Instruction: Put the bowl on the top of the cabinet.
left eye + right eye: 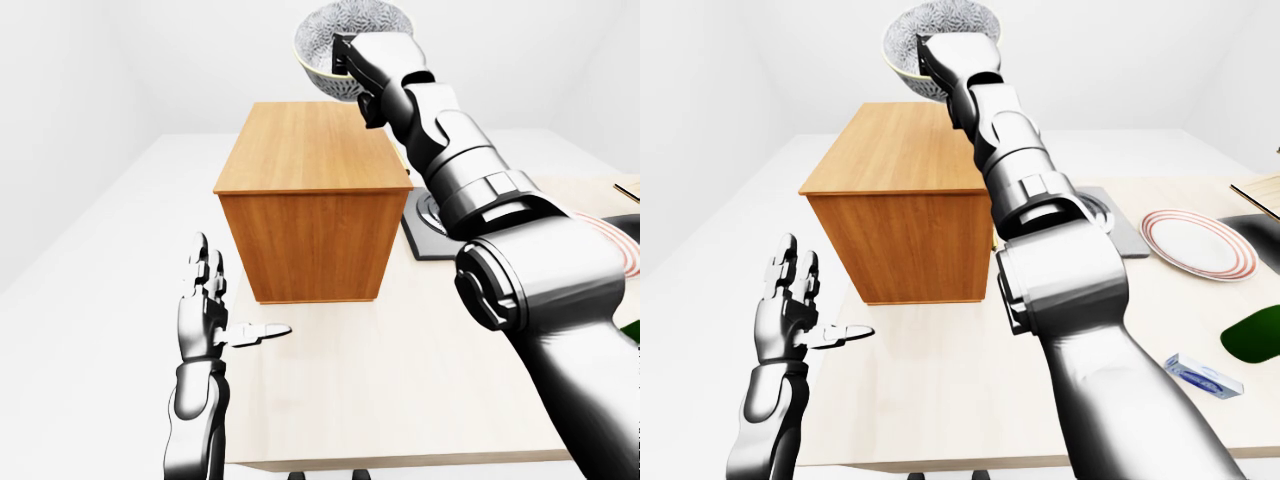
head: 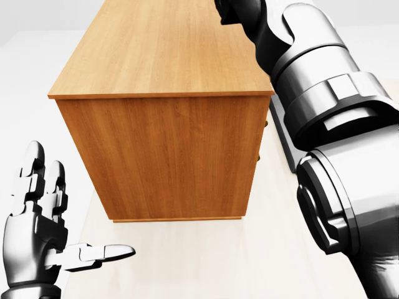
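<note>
A patterned grey-white bowl is held up in the air by my right hand, whose fingers close on its rim. It hangs above the far right part of the wooden cabinet's top. The cabinet stands on the light table. My left hand is open, fingers spread, low at the left beside the cabinet, holding nothing. In the head view only the cabinet, my left hand and my right arm show; the bowl is out of frame.
Right of the cabinet lies a grey tray. Further right are a white plate with red rim, a dark green thing and a small blue-white box. The table's near edge runs along the bottom.
</note>
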Controlling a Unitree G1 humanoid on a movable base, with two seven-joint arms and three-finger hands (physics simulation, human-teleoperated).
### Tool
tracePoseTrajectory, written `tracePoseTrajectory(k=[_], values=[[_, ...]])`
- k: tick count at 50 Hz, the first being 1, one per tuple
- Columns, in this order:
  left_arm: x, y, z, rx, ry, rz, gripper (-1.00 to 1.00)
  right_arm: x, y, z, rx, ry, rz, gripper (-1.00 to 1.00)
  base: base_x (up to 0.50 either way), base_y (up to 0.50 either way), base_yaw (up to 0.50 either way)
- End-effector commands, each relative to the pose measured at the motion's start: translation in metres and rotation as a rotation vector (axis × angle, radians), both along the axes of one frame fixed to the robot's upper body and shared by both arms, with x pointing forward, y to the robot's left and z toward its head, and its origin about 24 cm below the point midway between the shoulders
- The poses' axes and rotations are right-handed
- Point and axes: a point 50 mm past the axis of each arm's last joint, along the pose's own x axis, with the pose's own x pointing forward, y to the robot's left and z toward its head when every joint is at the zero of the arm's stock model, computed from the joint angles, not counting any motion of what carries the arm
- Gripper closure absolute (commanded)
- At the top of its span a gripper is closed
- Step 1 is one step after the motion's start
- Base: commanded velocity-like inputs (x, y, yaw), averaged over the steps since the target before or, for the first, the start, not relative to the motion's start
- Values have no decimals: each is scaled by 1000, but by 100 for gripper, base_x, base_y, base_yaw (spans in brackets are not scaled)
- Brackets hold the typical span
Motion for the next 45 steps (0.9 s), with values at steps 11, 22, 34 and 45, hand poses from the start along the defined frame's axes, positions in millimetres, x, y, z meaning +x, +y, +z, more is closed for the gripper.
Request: tracePoseTrajectory(k=[11,22,34,45], values=[[2,1,0,-4,0,6,-100,-1,18,-15,-10,-1,41,100,0,0,0],[1,0,-1,-3,4,-2,-100,-1,26,-27,-20,15,60,100,0,0,0],[0,-1,-1,0,6,-12,-100,0,28,-35,-26,33,65,100,0,0,0],[0,-1,-2,1,9,-15,-100,1,27,-36,-31,50,61,-100,0,0,0]])
